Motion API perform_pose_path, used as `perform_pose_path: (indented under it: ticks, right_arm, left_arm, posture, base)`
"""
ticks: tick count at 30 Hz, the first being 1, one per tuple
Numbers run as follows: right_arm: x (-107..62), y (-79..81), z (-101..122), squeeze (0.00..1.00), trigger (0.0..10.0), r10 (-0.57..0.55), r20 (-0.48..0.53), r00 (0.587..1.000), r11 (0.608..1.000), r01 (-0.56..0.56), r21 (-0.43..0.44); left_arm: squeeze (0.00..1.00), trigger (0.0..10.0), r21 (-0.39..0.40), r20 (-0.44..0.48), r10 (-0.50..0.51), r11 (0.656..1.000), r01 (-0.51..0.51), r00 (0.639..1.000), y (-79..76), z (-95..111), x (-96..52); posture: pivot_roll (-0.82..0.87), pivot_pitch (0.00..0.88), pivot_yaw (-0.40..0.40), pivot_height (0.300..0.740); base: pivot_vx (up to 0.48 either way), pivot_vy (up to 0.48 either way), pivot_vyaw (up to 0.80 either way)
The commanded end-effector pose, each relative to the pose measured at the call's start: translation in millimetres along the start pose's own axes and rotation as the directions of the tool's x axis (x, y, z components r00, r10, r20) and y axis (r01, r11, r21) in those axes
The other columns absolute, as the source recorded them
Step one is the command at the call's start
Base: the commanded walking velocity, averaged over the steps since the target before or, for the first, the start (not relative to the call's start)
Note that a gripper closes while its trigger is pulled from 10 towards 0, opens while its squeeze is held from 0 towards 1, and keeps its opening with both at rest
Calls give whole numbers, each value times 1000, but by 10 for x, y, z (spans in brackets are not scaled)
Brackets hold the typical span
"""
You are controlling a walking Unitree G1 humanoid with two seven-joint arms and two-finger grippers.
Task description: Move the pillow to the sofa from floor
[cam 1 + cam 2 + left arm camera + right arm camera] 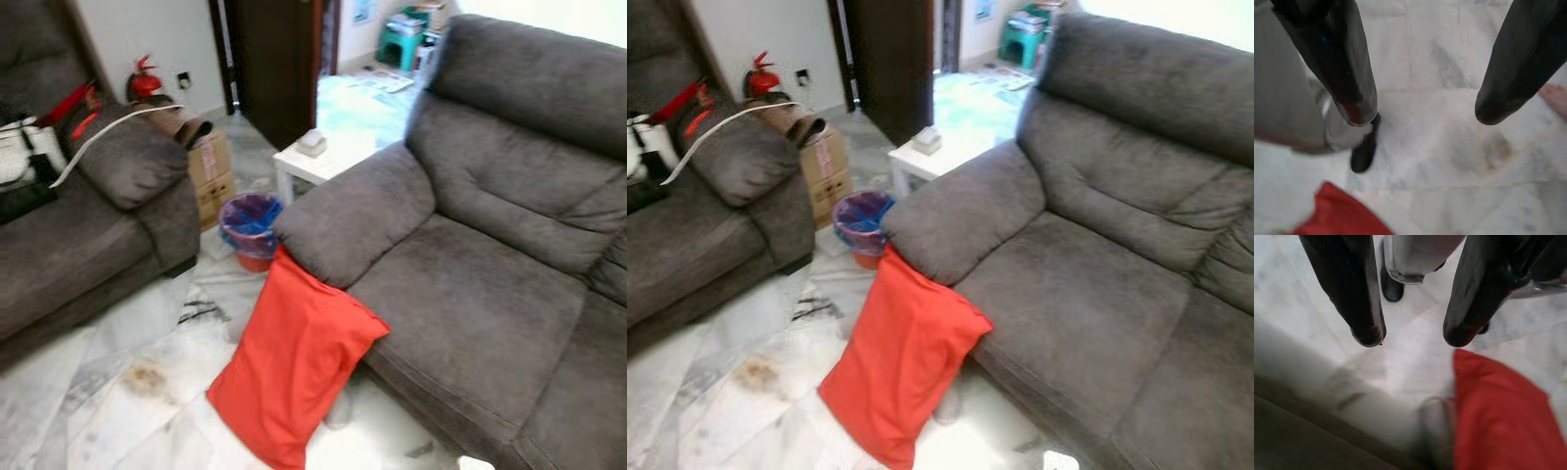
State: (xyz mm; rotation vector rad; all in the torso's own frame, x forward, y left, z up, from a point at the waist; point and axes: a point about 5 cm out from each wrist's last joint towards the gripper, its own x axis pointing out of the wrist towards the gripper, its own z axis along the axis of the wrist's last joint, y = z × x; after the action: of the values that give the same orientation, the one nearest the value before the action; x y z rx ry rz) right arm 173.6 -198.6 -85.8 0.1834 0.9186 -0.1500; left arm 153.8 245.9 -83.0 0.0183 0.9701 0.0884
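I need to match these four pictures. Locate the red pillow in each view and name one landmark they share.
Left eye view: red pillow lower centre, on the floor, leaning against the sofa front.
Right eye view: same, shifted a little left.
Left wrist view: a red corner at the bottom edge.
Right wrist view: lower right, beyond the right gripper.
Shared landmark: the white marble floor.

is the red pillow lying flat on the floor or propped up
Propped up. The red pillow stands tilted on the marble floor, its lower corner on the tiles and its upper end leaning against the front of the grey sofa, under the armrest.
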Motion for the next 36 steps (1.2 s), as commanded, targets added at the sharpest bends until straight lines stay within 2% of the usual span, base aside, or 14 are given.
perform_pose_path:
  ticks: [1,4,7,8,9,10,25,26,27,36]
  right_arm:
    - [-18,-57,-56,0,10000,-16,-19,1000,1000,16,-8]
    - [-20,-59,-57,0,10000,-18,-15,1000,1000,18,-1]
    - [-21,-59,-63,0,10000,-15,-14,1000,1000,15,22]
    - [-22,-62,-62,518,10000,-15,-13,1000,1000,15,22]
    - [-22,-62,-62,518,10000,-15,-13,1000,1000,15,22]
    - [-22,-61,-60,1000,10000,-12,-9,1000,999,13,31]
    - [-12,-46,-17,1000,10000,-7,7,1000,999,7,35]
    - [-12,-41,-20,47,10000,-7,4,1000,1000,7,30]
    - [-11,-36,-23,0,10000,-7,2,1000,1000,6,27]
    - [-10,-38,-17,0,10000,-9,6,1000,999,9,38]
  left_arm:
    - [0,10000,2,-36,6,1000,-6,999,16,-124,-29]
    - [0,10000,3,-36,5,1000,-5,999,15,-127,-30]
    - [0,10000,5,-37,3,1000,-3,999,12,-131,-31]
    - [0,10000,5,-38,3,1000,-2,999,11,-133,-31]
    - [0,10000,5,-38,3,1000,-2,999,11,-133,-31]
    - [0,10000,5,-38,2,1000,-2,999,10,-134,-31]
    - [0,10000,11,-38,-1,1000,2,999,4,-136,-31]
    - [0,10000,10,-34,-2,1000,2,999,5,-130,-30]
    - [0,10000,10,-29,-2,1000,3,1000,6,-119,-29]
    - [0,10000,-4,-25,-10,1000,10,1000,4,-96,-22]
  posture:
    - [84,125,2,740]
    - [85,124,1,740]
    - [85,122,-2,740]
    - [86,121,-3,740]
    - [86,121,-3,740]
    - [86,121,-3,740]
    - [88,87,-3,740]
    - [87,84,-3,740]
    - [85,79,-1,740]
    - [83,73,0,740]
  base:
    - [0,0,800]
    - [0,0,800]
    - [0,0,0]
    - [0,0,0]
    - [0,0,0]
    - [0,0,0]
    - [0,0,0]
    - [0,0,0]
    - [0,0,0]
    - [0,0,0]
